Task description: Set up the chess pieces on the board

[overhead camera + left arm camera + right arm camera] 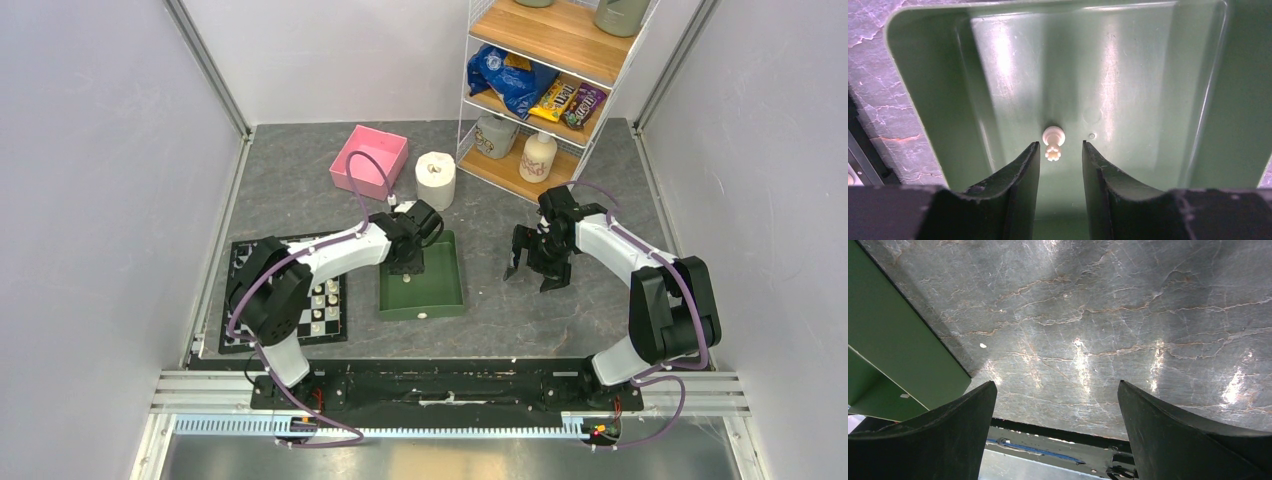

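Observation:
My left gripper [408, 262] reaches down into the green tray [445, 275]. In the left wrist view its jaws [1060, 145] stand open a little way, and a cream chess piece [1053, 142] stands upright on the tray floor [1128, 75] just at the fingertips, nearer the left finger, with a gap on both sides. A handle hole shows in the tray's near wall. The checkered board [238, 258] lies at the left, partly under the left arm, with several cream pieces [325, 303] standing on its right side. My right gripper [530, 270] hangs open and empty over bare table [1058, 390].
A pink box [369, 160] and a white paper roll [435, 180] stand behind the tray. A wire shelf [545, 90] with bottles and snack bags is at the back right. The tray's outer wall [898, 350] shows left of the right gripper. Walls close in on both sides.

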{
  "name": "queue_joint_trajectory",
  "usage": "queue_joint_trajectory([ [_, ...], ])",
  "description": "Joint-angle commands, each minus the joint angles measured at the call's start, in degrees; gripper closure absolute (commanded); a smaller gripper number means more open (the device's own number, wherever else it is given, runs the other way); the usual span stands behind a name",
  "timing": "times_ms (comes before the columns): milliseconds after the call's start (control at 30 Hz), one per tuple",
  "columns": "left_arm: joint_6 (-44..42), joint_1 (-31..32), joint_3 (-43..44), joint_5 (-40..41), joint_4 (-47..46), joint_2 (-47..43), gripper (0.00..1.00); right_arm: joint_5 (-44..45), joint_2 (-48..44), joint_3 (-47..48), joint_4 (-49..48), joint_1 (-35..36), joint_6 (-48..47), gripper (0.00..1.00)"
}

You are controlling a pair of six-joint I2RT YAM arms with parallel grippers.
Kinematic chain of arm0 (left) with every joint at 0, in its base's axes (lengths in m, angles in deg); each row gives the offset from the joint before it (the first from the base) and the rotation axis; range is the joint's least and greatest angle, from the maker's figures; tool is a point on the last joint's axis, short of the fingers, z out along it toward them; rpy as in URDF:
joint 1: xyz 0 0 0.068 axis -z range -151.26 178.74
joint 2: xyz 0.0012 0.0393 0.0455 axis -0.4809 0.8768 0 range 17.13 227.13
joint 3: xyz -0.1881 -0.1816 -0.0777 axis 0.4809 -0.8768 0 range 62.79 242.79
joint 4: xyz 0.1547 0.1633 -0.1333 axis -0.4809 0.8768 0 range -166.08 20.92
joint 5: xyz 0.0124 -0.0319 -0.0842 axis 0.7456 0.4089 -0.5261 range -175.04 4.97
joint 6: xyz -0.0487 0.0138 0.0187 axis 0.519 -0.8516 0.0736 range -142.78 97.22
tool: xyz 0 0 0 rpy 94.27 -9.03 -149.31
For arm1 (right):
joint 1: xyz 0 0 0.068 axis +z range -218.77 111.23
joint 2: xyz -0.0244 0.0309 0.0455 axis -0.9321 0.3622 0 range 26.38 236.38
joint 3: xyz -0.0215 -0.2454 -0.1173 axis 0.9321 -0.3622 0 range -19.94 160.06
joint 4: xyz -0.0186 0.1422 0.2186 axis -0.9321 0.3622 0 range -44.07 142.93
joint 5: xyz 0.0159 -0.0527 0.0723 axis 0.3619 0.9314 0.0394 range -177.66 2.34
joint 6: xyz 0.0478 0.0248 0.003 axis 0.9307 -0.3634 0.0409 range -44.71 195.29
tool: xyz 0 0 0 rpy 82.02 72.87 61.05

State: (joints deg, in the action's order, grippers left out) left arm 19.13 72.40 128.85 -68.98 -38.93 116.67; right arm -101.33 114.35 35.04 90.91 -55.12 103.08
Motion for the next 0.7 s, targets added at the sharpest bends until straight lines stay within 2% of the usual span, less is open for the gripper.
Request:
queue_joint_trajectory([
  [0,-0.8,-0.7,1.0,0.5,-1.6,-0.4,0.59,-0.1,0.0,0.2,0.0,-0.2,-0.8,0.01],
  [667,-0.7,-1.3,-1.0,-1.0,-2.6,-0.1,0.67,-0.4,0.0,0.7,0.4,-0.2,-0.9,0.01],
])
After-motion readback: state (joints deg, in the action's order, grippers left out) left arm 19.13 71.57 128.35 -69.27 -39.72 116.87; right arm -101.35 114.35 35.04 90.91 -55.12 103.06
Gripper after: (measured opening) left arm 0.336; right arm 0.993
